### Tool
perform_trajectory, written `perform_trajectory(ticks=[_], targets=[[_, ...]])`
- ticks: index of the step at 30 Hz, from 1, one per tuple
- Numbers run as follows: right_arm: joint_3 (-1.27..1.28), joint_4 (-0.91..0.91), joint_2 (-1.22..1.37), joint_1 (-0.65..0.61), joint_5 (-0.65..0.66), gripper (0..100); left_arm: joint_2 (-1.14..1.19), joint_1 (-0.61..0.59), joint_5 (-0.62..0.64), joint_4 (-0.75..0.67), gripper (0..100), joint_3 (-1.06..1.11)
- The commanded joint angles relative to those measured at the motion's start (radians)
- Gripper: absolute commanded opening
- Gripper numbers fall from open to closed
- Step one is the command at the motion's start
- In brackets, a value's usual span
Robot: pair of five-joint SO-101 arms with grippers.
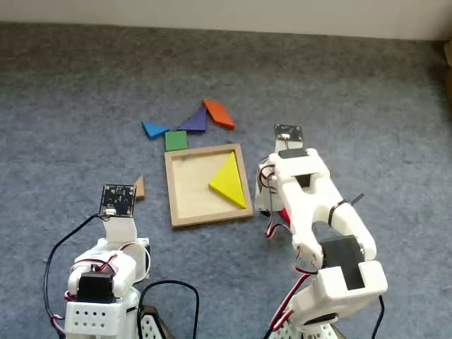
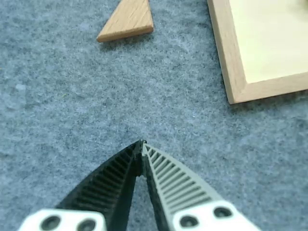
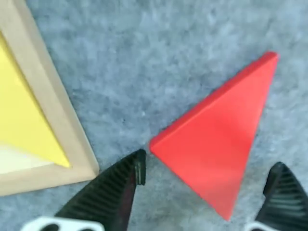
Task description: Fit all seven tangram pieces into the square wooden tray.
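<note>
Ribbed and pressed together tip to tip, the left fingers (image 2: 138,161) hold nothing and hang low over the grey table (image 2: 72,106). Ahead of them lies a plain wooden triangle (image 2: 127,21), flat on the table and apart from the corner of the square wooden tray (image 2: 231,62), which sits off to one side.

Spread wide, the right fingers (image 3: 120,187) straddle a red triangle (image 3: 216,139) that lies flat on the table just outside the tray's rim. One fingertip stands just beside a corner of that piece and the other is past its far edge; whether either touches it, I cannot tell, and nothing is gripped.

From the high view the tray sits in the middle of the table, between the two arms. Inside it a yellow triangle (image 1: 229,181) lies against the right-hand wall, with bare board beside it. Beyond the tray's far edge is a cluster of four pieces: a green square (image 1: 176,140) just beside the rim, a blue triangle (image 1: 153,129), a purple triangle (image 1: 195,121) and an orange parallelogram (image 1: 219,113). The wooden triangle lies to the left of the tray, near the left arm's camera board
</note>
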Motion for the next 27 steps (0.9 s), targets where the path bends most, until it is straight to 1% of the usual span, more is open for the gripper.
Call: perform_trajectory(ticks=[1, 3, 6, 27], targets=[[-0.091, 0.008, -0.005, 0.036, -0.009, 37.2, -0.038, 0.010, -0.003, 0.005, 1, 0.016], [-0.104, 0.008, -0.005, 0.036, -0.011, 37.2, -0.038, 0.010, -0.003, 0.005, 1, 0.016], [-0.124, 0.007, -0.004, 0.035, -0.051, 37.2, -0.038, 0.010, -0.003, 0.005, 1, 0.016], [-0.125, 0.005, -0.001, 0.036, -0.058, 37.2, -0.038, 0.010, -0.003, 0.005, 1, 0.016]])
